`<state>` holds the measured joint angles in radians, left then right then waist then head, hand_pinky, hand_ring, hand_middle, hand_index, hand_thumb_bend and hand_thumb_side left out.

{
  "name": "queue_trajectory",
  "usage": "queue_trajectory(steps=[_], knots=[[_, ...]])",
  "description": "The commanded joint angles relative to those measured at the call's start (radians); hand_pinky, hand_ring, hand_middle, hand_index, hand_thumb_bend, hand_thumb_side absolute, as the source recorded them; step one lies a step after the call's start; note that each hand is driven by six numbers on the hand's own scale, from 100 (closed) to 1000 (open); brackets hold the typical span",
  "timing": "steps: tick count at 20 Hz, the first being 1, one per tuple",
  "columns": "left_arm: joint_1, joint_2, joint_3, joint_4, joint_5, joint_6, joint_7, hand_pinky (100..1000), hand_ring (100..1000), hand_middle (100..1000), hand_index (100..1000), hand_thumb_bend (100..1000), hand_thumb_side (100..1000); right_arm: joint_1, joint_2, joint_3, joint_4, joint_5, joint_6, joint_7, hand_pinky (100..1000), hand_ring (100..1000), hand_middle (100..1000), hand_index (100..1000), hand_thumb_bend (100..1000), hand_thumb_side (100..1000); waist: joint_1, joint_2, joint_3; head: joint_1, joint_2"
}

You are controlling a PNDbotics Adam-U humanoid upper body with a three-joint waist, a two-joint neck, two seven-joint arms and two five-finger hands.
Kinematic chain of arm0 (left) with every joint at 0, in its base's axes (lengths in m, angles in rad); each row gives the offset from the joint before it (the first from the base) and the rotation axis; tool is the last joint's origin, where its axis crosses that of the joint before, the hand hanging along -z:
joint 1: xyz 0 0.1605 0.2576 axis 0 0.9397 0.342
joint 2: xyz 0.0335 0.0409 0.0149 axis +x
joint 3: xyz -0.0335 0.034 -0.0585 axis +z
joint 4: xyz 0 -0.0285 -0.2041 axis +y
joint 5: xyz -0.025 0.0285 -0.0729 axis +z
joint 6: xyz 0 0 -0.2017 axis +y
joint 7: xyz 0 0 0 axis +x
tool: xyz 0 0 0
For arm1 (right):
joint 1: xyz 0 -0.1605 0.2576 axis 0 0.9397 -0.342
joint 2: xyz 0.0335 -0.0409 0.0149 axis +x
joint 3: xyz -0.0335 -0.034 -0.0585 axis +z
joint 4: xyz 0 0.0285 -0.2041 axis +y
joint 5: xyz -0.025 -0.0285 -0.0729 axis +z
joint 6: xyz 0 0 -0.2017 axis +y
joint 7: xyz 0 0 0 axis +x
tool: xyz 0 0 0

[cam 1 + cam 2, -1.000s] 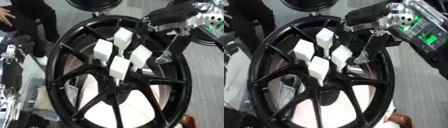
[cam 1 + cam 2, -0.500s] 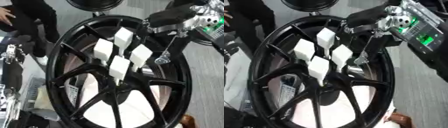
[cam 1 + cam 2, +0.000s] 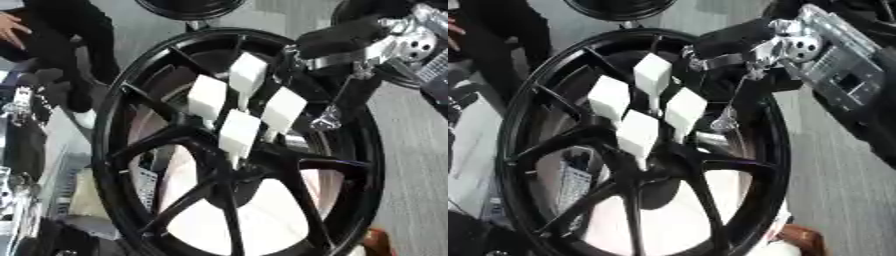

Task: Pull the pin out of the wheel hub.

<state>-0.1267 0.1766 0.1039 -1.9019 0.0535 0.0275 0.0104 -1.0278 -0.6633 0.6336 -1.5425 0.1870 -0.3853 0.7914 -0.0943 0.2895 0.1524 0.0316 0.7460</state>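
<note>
1. Scene is staying much as before; right hand (image 3: pixel 737 37) is still hovering over the wheel hub's (image 3: pixel 236 150) far right rim.
2. Its grip: can't tell; a silver-tipped finger (image 3: pixel 337 102) is pointing down.
3. Four white blocks (image 3: pixel 238 131) are sitting on pins at the hub centre.
4. Grey floor (image 3: pixel 411 150) is lying open to the right.
</note>
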Motion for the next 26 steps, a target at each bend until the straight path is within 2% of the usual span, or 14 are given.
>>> queue_trajectory(steps=[1, 5, 10, 14, 17, 19, 21, 24, 26], knots=[[-0.008, 0.021, -0.001, -0.009, 0.002, -0.001, -0.003, 900, 808, 792, 801, 100, 857, -0.019, -0.017, -0.029, -0.007, -0.049, -0.064, 0.079, 856, 618, 388, 581, 150, 190, 0.005, -0.018, -0.001, 0.002, 0.002], [-0.008, 0.022, -0.001, -0.009, 0.002, -0.001, -0.003, 900, 808, 792, 802, 100, 857, -0.027, -0.021, -0.048, -0.018, -0.062, -0.024, 0.037, 844, 593, 365, 553, 214, 124, 0.004, -0.020, -0.003, 0.001, -0.001], [-0.007, 0.022, -0.001, -0.007, 0.002, 0.000, -0.007, 900, 808, 793, 802, 100, 857, -0.034, -0.032, -0.062, -0.035, -0.067, 0.004, 0.000, 838, 584, 355, 543, 257, 144, 0.005, -0.021, -0.005, 0.000, -0.003], [-0.005, 0.022, 0.000, -0.007, 0.000, 0.000, -0.009, 900, 808, 794, 803, 100, 857, -0.049, -0.057, -0.104, -0.059, -0.087, 0.026, -0.018, 844, 588, 359, 550, 234, 138, 0.005, -0.021, -0.010, 0.001, -0.004], [-0.003, 0.023, 0.005, -0.008, -0.003, 0.001, -0.008, 900, 808, 794, 802, 100, 856, -0.037, -0.112, -0.158, -0.079, -0.110, 0.041, -0.030, 847, 596, 371, 560, 216, 133, 0.003, -0.023, -0.018, 0.008, -0.004], [-0.001, 0.023, 0.009, -0.009, -0.005, 0.001, -0.004, 900, 808, 794, 802, 100, 855, -0.003, -0.170, -0.213, -0.089, -0.112, 0.052, -0.055, 850, 603, 380, 567, 228, 100, 0.002, -0.024, -0.026, 0.016, -0.006], [-0.001, 0.024, 0.014, -0.010, -0.007, 0.001, 0.002, 900, 808, 794, 802, 100, 854, 0.055, -0.238, -0.266, -0.104, -0.105, 0.060, -0.090, 853, 611, 388, 573, 218, 116, 0.002, -0.024, -0.032, 0.022, -0.008], [0.000, 0.023, 0.022, -0.013, -0.009, 0.001, 0.012, 900, 807, 794, 802, 100, 854, 0.197, -0.351, -0.358, -0.131, -0.087, 0.069, -0.153, 853, 615, 396, 606, 217, 106, 0.004, -0.022, -0.041, 0.028, -0.013], [0.001, 0.022, 0.026, -0.015, -0.010, 0.001, 0.018, 900, 807, 794, 802, 100, 854, 0.294, -0.404, -0.420, -0.148, -0.083, 0.078, -0.204, 853, 616, 397, 609, 211, 100, 0.006, -0.020, -0.044, 0.029, -0.015]])
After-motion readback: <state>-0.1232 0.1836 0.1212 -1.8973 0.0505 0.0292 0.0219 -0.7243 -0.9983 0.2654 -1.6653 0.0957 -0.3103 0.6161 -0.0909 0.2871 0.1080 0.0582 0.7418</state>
